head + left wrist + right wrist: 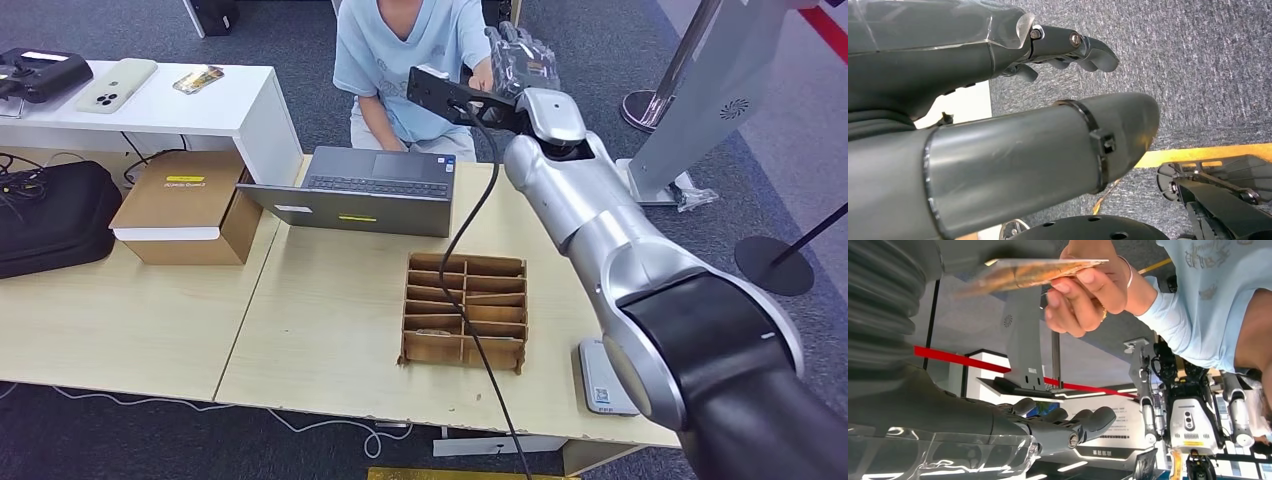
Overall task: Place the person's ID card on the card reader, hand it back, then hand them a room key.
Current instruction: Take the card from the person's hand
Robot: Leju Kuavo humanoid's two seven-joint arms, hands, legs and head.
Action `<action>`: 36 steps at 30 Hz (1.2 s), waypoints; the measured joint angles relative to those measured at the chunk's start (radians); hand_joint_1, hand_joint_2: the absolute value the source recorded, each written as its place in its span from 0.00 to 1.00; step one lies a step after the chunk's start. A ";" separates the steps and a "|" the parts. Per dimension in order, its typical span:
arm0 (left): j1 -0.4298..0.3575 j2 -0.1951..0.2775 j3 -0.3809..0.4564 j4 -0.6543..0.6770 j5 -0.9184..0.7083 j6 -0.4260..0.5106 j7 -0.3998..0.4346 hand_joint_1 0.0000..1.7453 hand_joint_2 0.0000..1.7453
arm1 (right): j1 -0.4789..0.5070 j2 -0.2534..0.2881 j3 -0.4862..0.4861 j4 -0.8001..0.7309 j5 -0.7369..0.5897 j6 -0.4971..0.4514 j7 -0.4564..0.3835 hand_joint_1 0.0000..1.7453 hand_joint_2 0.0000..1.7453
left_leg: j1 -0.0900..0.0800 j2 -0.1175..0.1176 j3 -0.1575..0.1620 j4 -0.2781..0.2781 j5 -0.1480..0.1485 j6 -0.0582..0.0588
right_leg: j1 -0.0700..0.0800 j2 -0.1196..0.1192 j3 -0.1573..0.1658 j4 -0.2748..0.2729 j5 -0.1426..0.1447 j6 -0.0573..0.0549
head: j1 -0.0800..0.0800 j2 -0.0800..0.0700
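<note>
My right arm reaches out over the table to the person in a light blue shirt (400, 50). My right hand (520, 62) is raised in front of them, under a clear cover. The person's hand (1088, 290) holds the ID card (1033, 271) flat, close by my thumb, while my fingers (1068, 426) stay well apart from the card. I cannot tell whether the card touches the thumb. The white card reader (603, 378) lies at the table's front right. My left hand (1068, 47) hangs over the carpet and holds nothing.
A brown divided box (465, 310) stands mid-table with a card in one slot (432, 332). An open laptop (365, 190) and a cardboard box (185, 205) sit farther back. A black cable (470, 300) hangs across the box. A black bag (50, 215) lies at the left.
</note>
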 joint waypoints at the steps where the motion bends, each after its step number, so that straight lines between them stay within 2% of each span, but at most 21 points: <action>1: 0.000 0.000 0.000 0.000 0.000 0.000 -0.001 0.00 0.00 | -0.001 -0.001 -0.002 0.002 0.001 -0.005 -0.002 1.00 1.00 | 0.000 0.000 0.000 0.000 0.000 0.000 | 0.000 0.000 0.000 0.000 0.000 0.000 | 0.000 0.000; 8: 0.000 -0.001 0.000 0.000 -0.001 -0.003 -0.038 0.00 0.00 | -0.002 -0.011 -0.011 0.004 0.018 -0.023 -0.011 1.00 1.00 | 0.000 0.000 0.000 0.000 0.000 0.000 | 0.000 0.000 0.000 0.000 0.000 0.000 | 0.000 0.000; 15: 0.000 -0.003 0.000 0.000 -0.006 -0.002 -0.039 0.00 0.00 | -0.002 -0.024 -0.025 0.004 0.027 -0.050 -0.027 1.00 1.00 | 0.000 0.000 0.000 0.000 0.000 0.000 | 0.000 0.000 0.000 0.000 0.000 0.000 | 0.000 0.000; 22: 0.000 -0.004 0.000 0.000 -0.014 0.001 -0.039 0.00 0.00 | 0.001 -0.030 -0.043 -0.003 0.016 -0.128 -0.076 1.00 1.00 | 0.000 0.000 0.000 0.000 0.000 0.000 | 0.000 0.000 0.000 0.000 0.000 0.000 | 0.000 0.000; 30: 0.000 -0.007 0.000 0.000 -0.012 0.012 -0.039 0.00 0.00 | 0.066 -0.015 -0.109 -0.090 -0.127 -0.350 -0.250 1.00 1.00 | 0.000 0.000 0.000 0.000 0.000 0.000 | 0.000 0.000 0.000 0.000 0.000 0.000 | 0.000 0.000; 33: 0.000 -0.010 0.000 0.000 -0.010 0.017 -0.039 0.00 0.00 | 0.128 -0.006 -0.140 -0.169 -0.211 -0.373 -0.324 1.00 1.00 | 0.000 0.000 0.000 0.000 0.000 0.000 | 0.000 0.000 0.000 0.000 0.000 0.000 | 0.000 0.000; 36: 0.001 -0.012 0.000 0.000 -0.010 0.018 -0.041 0.00 0.00 | 0.217 -0.005 -0.155 -0.298 -0.318 -0.333 -0.366 1.00 1.00 | 0.000 0.000 0.000 0.000 0.000 0.000 | 0.000 0.000 0.000 0.000 0.000 0.000 | 0.000 0.000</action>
